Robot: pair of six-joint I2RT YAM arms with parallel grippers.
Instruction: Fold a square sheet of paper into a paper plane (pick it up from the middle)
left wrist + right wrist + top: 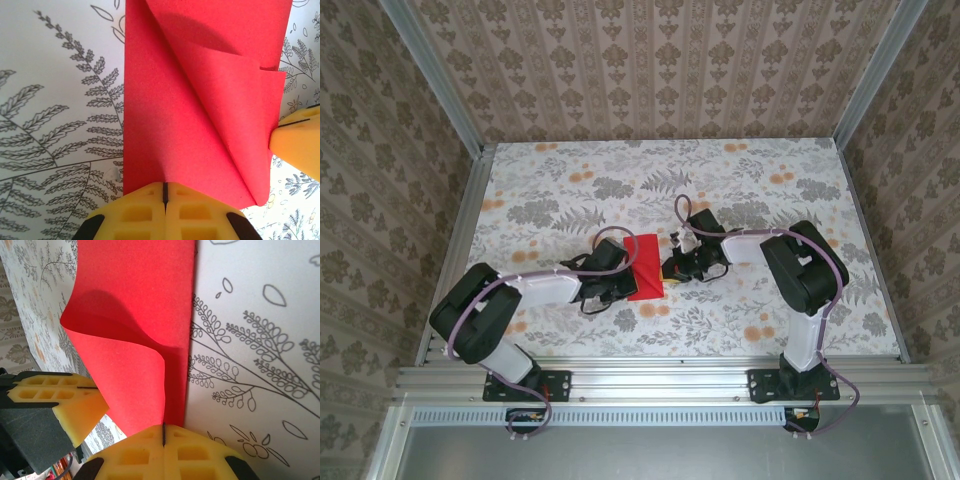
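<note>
Left gripper: pinched on red paper.
Right gripper: pinched on another edge.
Feel: likely light, floppy; hold edges gently.

Bright, even, diffuse light throughout. In both wrist views the curled square sheet of paper throws a soft shadow on itself toward the top of the frame. The print on the counter is sharp.
</note>
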